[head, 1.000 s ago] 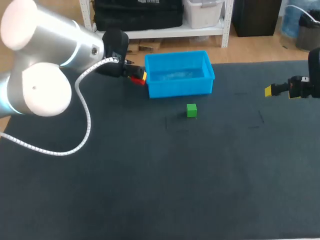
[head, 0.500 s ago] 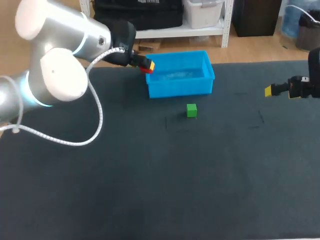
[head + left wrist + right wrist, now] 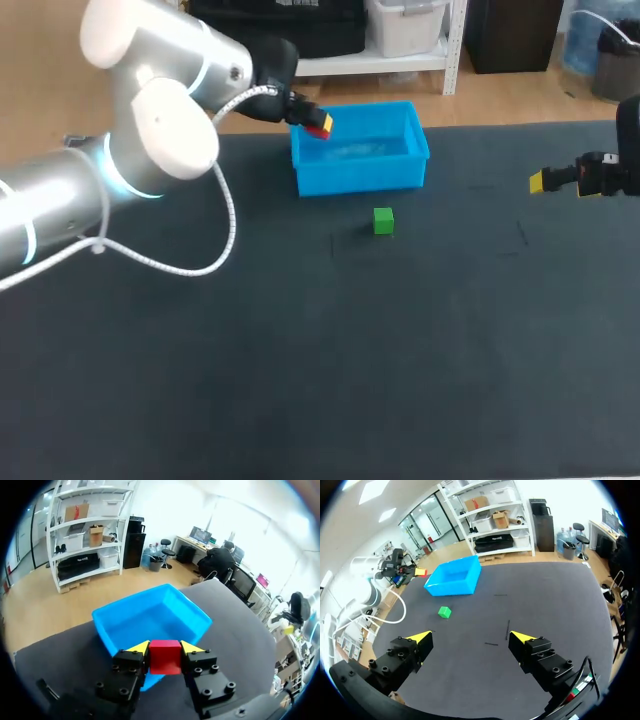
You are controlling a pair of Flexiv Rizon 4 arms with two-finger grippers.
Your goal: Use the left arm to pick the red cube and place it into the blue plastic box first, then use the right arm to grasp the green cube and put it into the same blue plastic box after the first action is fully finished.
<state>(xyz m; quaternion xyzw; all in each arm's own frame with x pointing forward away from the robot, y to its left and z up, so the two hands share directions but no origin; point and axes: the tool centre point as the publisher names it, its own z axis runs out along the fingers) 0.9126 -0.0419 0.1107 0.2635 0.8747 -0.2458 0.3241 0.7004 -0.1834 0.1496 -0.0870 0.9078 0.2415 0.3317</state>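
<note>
Here, left arm [image 3: 150, 130]: white and silver, in from the head view's left edge, stretched toward the far side of the table [image 3: 300, 380], with a white coiled cable [image 3: 205, 262] looping down from it over the dark top.
Left gripper [image 3: 322, 125]: pinching the red cube [image 3: 317, 131] from two sides, one yellow-tipped finger pressed against each flank, poised at the far-left corner of the blue plastic box [image 3: 360, 176].
Red cube: aloft and clear of the tabletop, square between the yellow tips in the left wrist view, with the box's open top just ahead of and below the fingers.
Blue plastic box: upright on the far part of the table, open side up, bare blue floor showing in the left wrist view, left rim right under the raised cube in the head view.
Green cube [image 3: 383, 221]: alone on the tabletop, near the box's front wall but apart from it, toward that wall's right half, touched by neither gripper.
Table: dark and matte, thin faint marks [image 3: 508, 629] drawn on it to the right of the green cube.
Right arm [image 3: 628, 150]: only its black end in the head view, at the right edge.
Right gripper [image 3: 470, 638]: fingers spread wide with only tabletop between them, hanging over the table's right side, well apart from both box and green cube; in the right wrist view both of these far ahead, off toward the finger nearer the left arm.
</note>
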